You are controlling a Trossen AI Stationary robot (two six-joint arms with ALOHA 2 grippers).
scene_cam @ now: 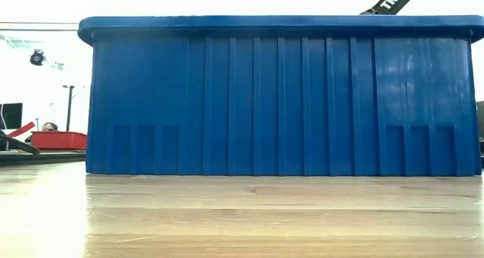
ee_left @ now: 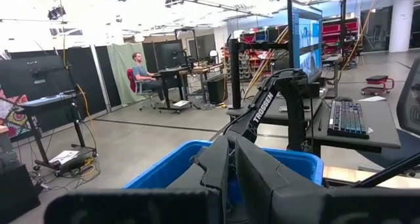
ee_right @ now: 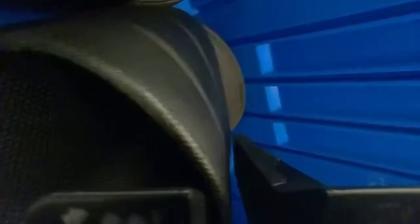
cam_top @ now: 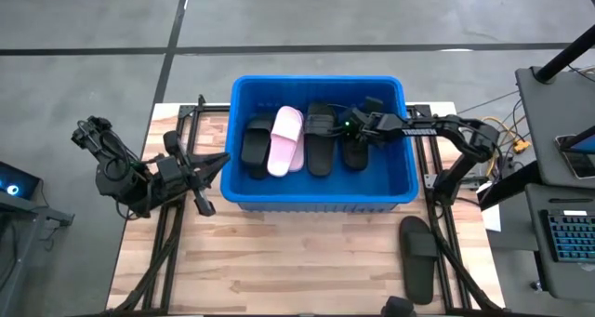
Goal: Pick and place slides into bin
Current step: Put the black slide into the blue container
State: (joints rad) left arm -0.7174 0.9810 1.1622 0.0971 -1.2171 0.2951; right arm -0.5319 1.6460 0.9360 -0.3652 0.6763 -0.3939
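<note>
The blue bin stands mid-table and fills the low view. Inside it lie a black slide, a pale pink slide and another black slide side by side. My right gripper reaches down into the bin's right part, shut on one more black slide. That slide's strap fills the right wrist view. My left gripper waits shut and level outside the bin's left wall, its fingers together with nothing between them. My right gripper has the black slide by the edge of its strap, which runs down between the two fingers. A thin strip of blue shows beside one finger. The fingers slant down from the bin's right side. Whether the sole lies on the bin's floor I cannot tell.
One more black slide lies on the wooden table near the front right, outside the bin. A desk with a keyboard stands past the table's right edge. A person sits at a desk far off in the room.
</note>
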